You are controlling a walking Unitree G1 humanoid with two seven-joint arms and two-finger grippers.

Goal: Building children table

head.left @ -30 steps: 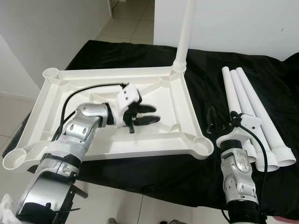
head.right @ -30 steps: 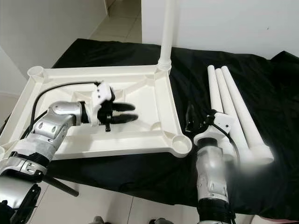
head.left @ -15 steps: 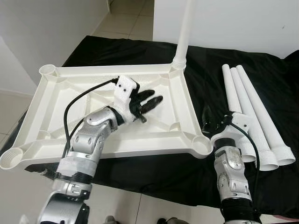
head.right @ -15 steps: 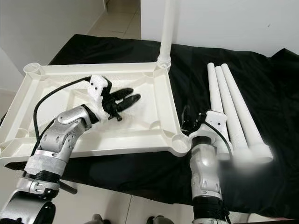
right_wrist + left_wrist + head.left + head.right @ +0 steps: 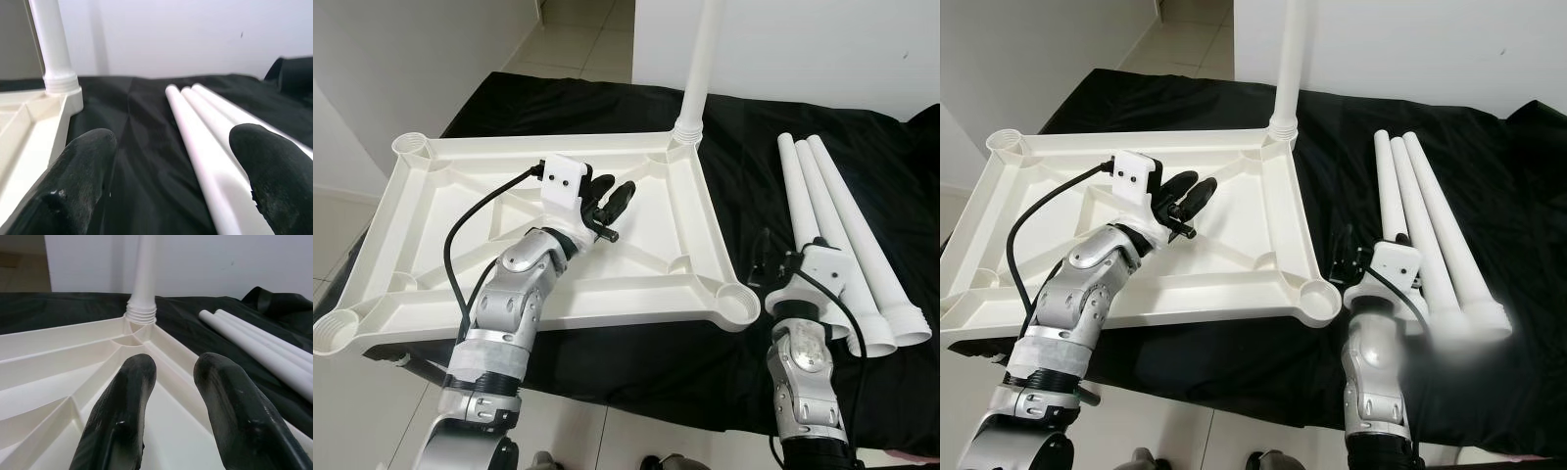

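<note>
The white tabletop (image 5: 636, 315) lies upside down on the black cloth. One white leg (image 5: 700, 59) stands upright in its far right corner socket. Three loose white legs (image 5: 827, 220) lie side by side to the right. My left gripper (image 5: 612, 201) hovers over the middle of the tabletop, open by a narrow gap with nothing in it, and its fingertips (image 5: 139, 369) aim at the upright leg (image 5: 144, 274). My right gripper (image 5: 766, 266) is open wide and empty, low over the cloth between the tabletop's near right corner and the loose legs (image 5: 205, 127).
A black cloth (image 5: 754, 127) covers the work surface, with a white wall behind it. Tiled floor (image 5: 342, 235) drops away on the left and in front. Open leg sockets sit at the near right (image 5: 736, 304), near left (image 5: 335, 328) and far left (image 5: 411, 147) corners.
My left gripper has turned from pointing right to pointing at the far right corner and moved farther over the tabletop. The right gripper has shifted slightly toward the loose legs.
</note>
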